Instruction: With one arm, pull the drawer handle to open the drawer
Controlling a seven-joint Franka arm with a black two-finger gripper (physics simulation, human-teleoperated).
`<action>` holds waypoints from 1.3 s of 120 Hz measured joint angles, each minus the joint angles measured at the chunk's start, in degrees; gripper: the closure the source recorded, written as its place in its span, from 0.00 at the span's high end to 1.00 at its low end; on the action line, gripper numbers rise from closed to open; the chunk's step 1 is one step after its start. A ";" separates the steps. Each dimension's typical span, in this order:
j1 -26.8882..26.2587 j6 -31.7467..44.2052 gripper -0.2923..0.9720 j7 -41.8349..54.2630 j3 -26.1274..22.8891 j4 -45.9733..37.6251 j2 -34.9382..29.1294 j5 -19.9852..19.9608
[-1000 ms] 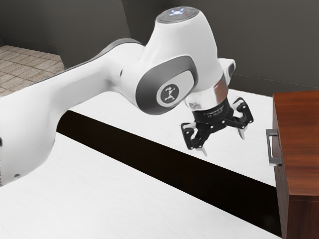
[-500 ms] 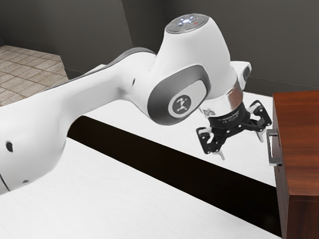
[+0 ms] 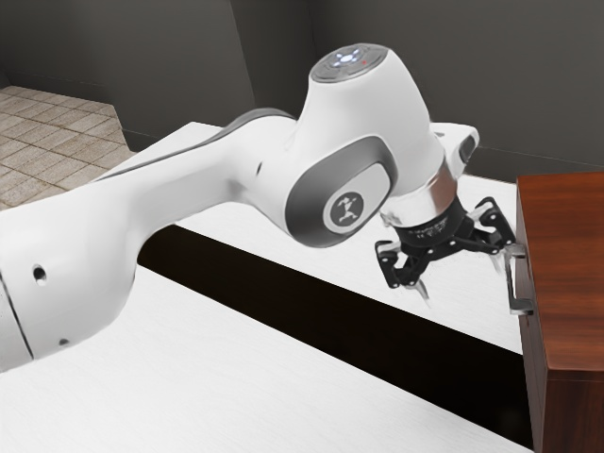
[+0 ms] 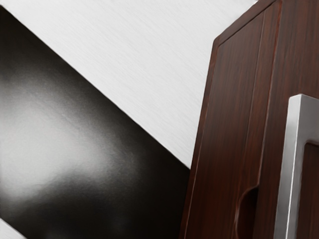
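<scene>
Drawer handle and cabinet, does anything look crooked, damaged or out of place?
Nothing stands out. The drawer handle sits straight and intact on the upright wooden cabinet, and the open gripper hangs near the handle's top, not gripping it.

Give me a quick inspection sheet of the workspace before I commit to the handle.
Surface: white table, crossed by a dark gap.
Job's things: wooden drawer unit at the exterior view's right, front looks shut; silver handle upright, not gripped.
Clutter: nothing seen.
Grippers: gripper open, close beside the handle's upper end, not around it.
Cables: nothing seen.
Surroundings: dark grey walls, tiled floor.
</scene>
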 joint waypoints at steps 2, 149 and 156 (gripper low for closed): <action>0.04 0.10 0.77 0.21 0.00 0.06 0.10 -0.01; 1.76 4.43 0.30 6.75 -1.11 -3.83 -0.89 1.16; 1.80 4.45 0.29 6.86 -0.96 -4.40 -1.43 1.34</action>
